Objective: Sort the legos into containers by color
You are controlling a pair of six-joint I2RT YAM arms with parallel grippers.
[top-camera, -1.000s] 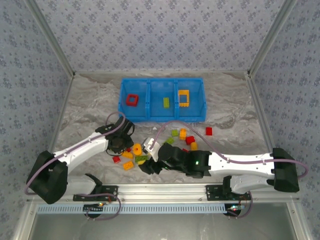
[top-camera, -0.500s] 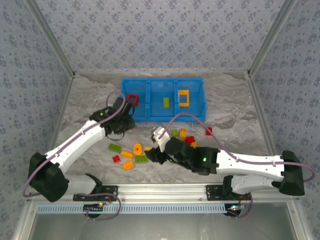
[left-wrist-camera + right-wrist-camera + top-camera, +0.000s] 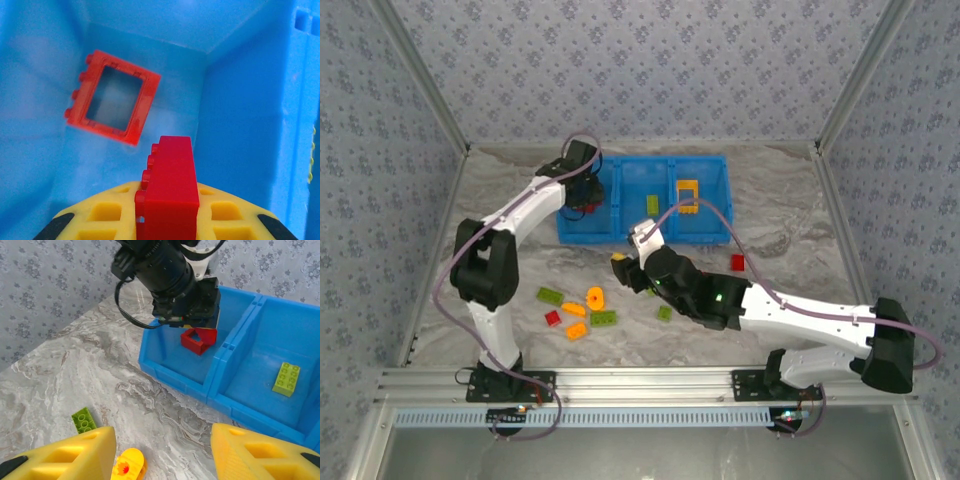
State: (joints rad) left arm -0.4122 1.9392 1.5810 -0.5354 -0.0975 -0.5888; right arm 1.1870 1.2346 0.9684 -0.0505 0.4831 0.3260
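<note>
The left gripper hangs inside the left compartment of the blue bin, its jaws clamped on a red brick held above the floor beside a red frame that lies there. Red goes with red, so this looks like the right spot and letting go seems the step in hand. The right gripper hovers over the bench with its jaws apart and nothing between them, near an orange ring and a green brick, probably lining up its own pick
</note>
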